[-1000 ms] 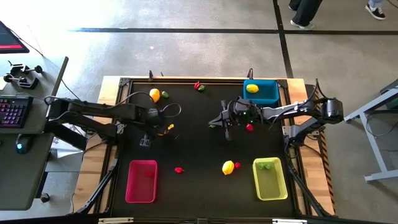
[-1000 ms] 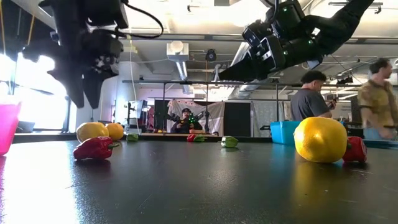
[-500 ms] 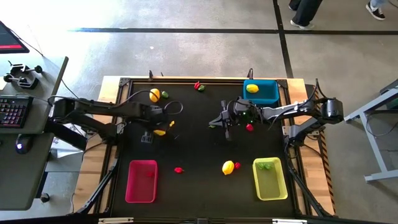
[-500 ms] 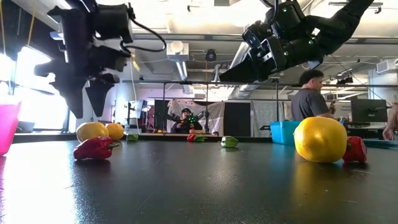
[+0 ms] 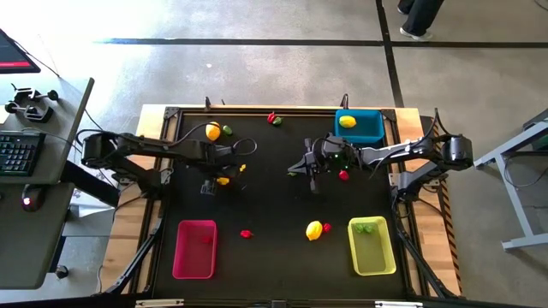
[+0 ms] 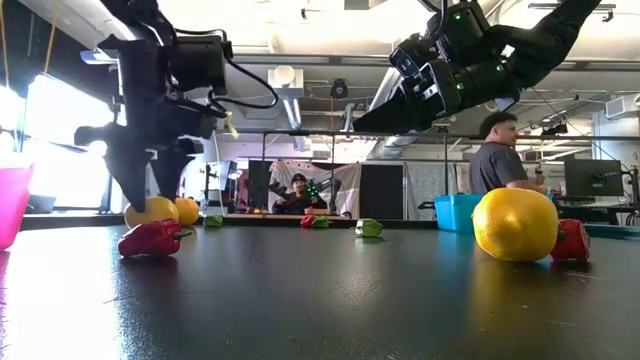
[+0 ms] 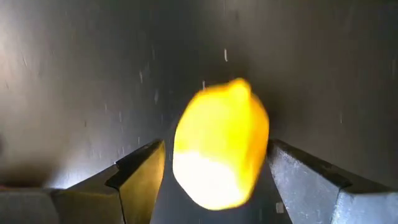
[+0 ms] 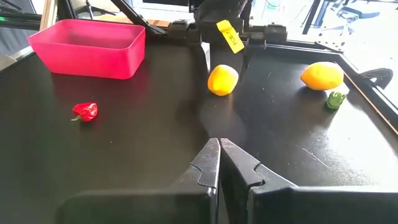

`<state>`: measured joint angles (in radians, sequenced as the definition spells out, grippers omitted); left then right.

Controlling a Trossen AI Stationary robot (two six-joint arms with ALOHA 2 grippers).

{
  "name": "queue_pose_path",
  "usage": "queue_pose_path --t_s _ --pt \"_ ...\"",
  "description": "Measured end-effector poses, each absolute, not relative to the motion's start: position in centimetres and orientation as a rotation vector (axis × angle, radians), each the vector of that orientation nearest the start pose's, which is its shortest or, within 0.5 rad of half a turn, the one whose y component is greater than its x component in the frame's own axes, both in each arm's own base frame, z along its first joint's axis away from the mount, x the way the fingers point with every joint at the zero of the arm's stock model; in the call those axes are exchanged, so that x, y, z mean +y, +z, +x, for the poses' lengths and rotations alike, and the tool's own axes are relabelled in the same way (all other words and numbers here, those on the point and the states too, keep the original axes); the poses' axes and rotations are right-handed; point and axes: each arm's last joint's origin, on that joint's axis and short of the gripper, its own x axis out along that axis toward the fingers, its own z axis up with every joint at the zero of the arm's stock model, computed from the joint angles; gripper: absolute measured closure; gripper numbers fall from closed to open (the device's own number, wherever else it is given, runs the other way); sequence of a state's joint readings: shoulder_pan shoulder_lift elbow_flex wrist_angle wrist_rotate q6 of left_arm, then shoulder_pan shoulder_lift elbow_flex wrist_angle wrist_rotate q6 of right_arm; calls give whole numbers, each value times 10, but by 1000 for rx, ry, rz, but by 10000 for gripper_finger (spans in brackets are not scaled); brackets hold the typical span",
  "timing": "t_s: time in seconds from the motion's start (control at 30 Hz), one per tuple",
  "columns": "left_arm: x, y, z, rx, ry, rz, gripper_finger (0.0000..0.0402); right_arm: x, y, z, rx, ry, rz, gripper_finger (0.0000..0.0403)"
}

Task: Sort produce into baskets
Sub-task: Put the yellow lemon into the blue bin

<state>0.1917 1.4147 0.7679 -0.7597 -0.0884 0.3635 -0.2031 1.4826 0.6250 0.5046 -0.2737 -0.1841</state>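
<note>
The step in hand is the pick of a lemon point(image 7: 221, 146): the left claw point(image 5: 221, 180) stands wide open astride it on the counter point(image 5: 274, 205), between the pink basket point(image 5: 194, 249) and the far lemon point(image 5: 212, 130), nothing gripped yet. The next move calls for closing squarely on it, then carrying it to a basket. The right claw point(image 8: 219, 163) waits shut and empty beside the blue basket point(image 5: 360, 127). Count: three baskets, the third yellow-green point(image 5: 372, 245); four lemons visible.
</note>
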Motion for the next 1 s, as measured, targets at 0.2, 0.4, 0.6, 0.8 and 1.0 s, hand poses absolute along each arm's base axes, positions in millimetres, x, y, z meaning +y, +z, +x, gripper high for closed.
queue_pose_path --t_s 0.2,0.4,0.6,0.8,1.0 --pt "44 155 213 1448 -66 194 147 -51 187 288 335 101 -99 403" --pt "42 154 210 1456 -68 176 182 -51 187 288 335 101 -99 403" --pt "41 166 219 1397 -62 180 215 -51 187 288 342 101 -95 403" --pt "42 186 229 1116 -87 53 221 -49 186 287 355 98 -44 398" --pt "40 198 243 763 -150 -39 223 -33 184 290 390 26 -82 351"
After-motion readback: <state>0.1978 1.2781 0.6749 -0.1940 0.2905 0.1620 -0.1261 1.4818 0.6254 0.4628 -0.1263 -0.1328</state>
